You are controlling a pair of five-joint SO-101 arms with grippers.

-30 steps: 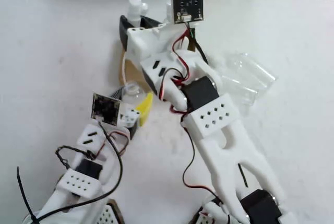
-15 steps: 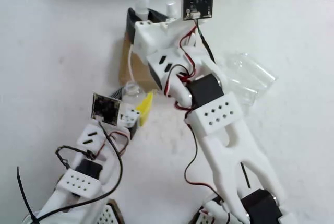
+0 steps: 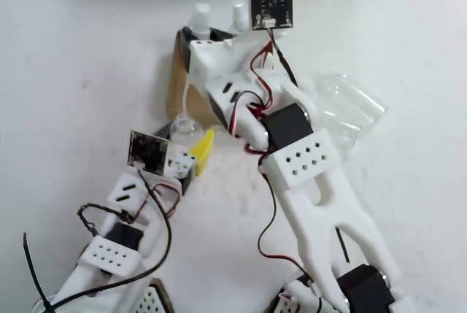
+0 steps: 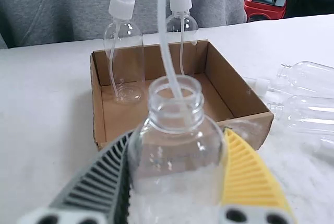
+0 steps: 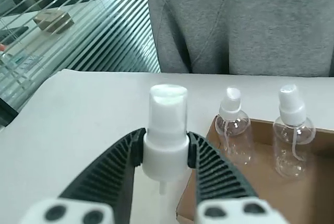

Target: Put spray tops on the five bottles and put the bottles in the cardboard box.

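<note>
2 grips were closed: the left gripper [image 4: 175, 178] clamped an upright open bottle [image 4: 175, 140] beside the cardboard box [image 4: 222, 80]. The right gripper [image 5: 166, 144] pinched a spray top [image 5: 166, 130] directly above, its tube [image 4: 168, 62] hanging into the neck.

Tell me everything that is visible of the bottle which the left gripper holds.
The bottle looks like clear plastic, with a round body and a short rimmed neck. It stands upright, its mouth open, no top on it yet. The thin tube of the spray top hangs down into its neck. The left gripper is shut on its body, a grey finger on one side, a yellow one on the other. It is close to the cardboard box, outside it.
</note>
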